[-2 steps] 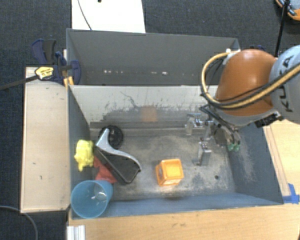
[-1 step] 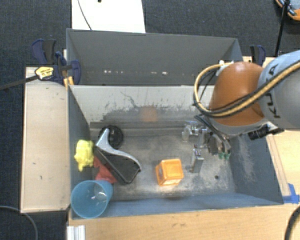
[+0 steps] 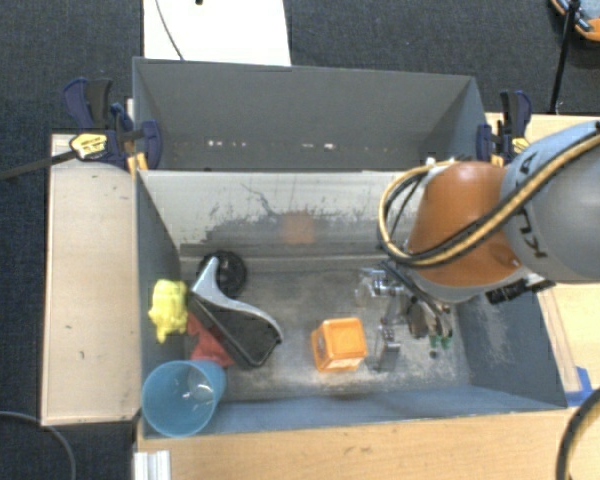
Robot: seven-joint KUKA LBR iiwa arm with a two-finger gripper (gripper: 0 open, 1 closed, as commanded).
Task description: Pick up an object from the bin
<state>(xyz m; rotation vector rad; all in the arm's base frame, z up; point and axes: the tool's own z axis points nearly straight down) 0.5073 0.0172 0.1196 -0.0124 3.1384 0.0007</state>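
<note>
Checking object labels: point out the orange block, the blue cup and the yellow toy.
orange block (image 3: 340,340), camera view, its top face
blue cup (image 3: 183,396), camera view, its inner floor
yellow toy (image 3: 167,308), camera view, its middle

I see the grey bin (image 3: 290,293) carrying an orange cube (image 3: 338,344) on its scuffed floor; left of the cube lies a black-and-silver tool (image 3: 235,323) touching a red piece (image 3: 208,348); further left, a yellow toy (image 3: 167,308); a blue cup (image 3: 183,396) sits lower left.
</note>
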